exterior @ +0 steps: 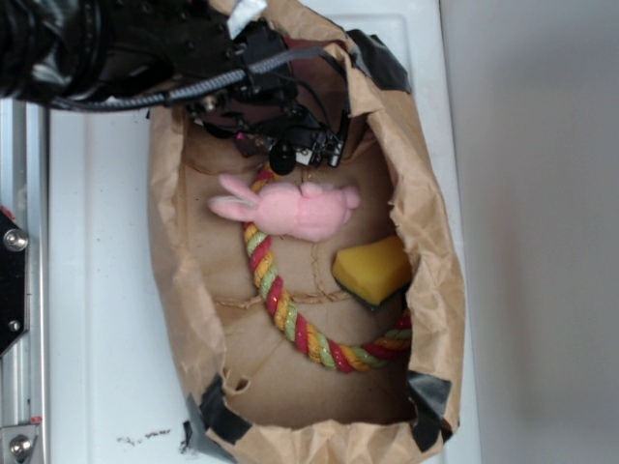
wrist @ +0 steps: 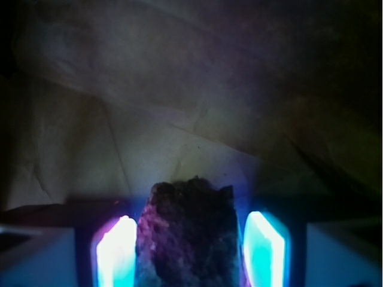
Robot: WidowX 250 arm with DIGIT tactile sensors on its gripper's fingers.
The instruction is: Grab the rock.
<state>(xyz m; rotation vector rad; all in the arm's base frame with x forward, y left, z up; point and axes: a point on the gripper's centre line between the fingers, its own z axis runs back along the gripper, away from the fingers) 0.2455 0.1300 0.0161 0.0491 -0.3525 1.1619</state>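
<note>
Black robot gripper: clenched on the rough, dark brown-grey rock, held between lit fingers | inside crumpled brown paper bag | advice: keep squeeze firm, lift straight, avoid bag walls.

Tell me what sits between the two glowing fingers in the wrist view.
The rock fills the gap between the fingers, a dark jagged lump; only the wrist view shows it.

A white tabletop carries a crumpled, open brown paper bag, its corners patched with black tape.
</note>
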